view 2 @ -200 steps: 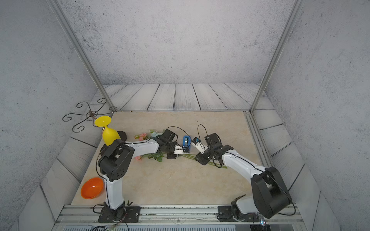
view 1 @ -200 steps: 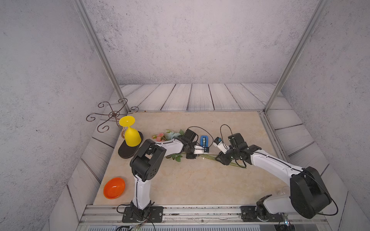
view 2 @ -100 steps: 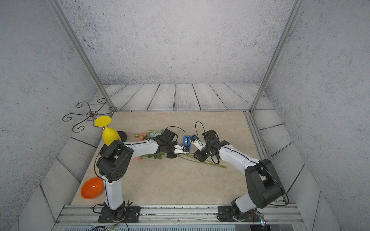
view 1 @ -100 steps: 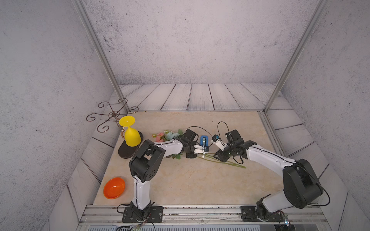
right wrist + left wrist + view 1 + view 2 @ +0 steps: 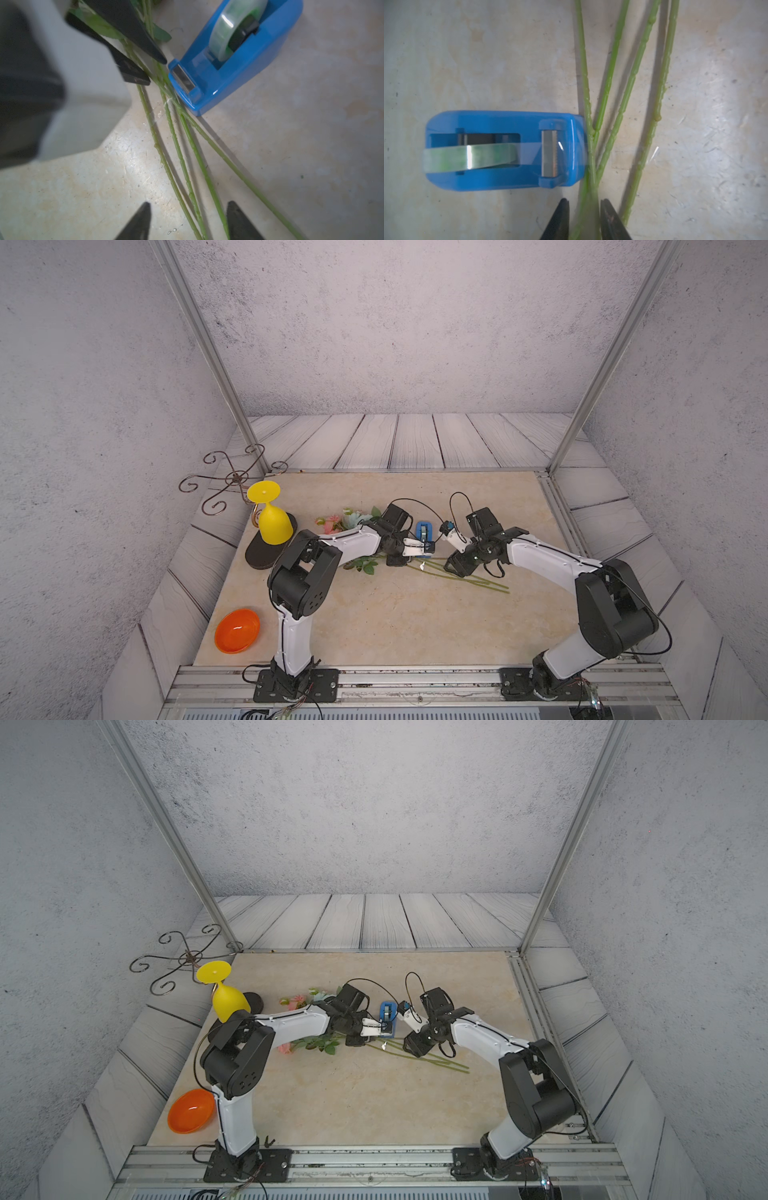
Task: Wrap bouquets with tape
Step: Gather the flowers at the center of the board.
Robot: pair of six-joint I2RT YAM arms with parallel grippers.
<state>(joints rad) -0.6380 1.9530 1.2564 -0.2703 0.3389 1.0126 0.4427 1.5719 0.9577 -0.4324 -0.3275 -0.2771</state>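
Since a second ago the right arm is folding in toward the middle of the desk (image 5: 395,622), its elbow sitting nearer the centre; the tape (image 5: 423,531) is staying where it was. The right tool (image 5: 189,218) is standing wide open, its dark tips straddling most of the stems (image 5: 180,158), one stem passing outside; nothing is clamped. The left tool (image 5: 584,216) is standing narrowly parted, a pair of stems running between its tips; whether it is pinching them I cannot tell. The bouquet (image 5: 345,522) is lying flat across the desk's middle, blooms toward the left arm's side and stems trailing toward the right arm; the tape is sitting just behind the stems, between the two tools, its cutter end lying against the nearest stem. An orange bowl (image 5: 237,630) is resting by the desk's near left corner, well apart from the bouquet; a yellow glass (image 5: 272,522) is standing upside down on a dark disc (image 5: 259,558) by the left edge. The left wrist view is showing a faint clear strip running from the roll over the cutter to the stems; both top views are showing the blooms, which the wrist views are missing.
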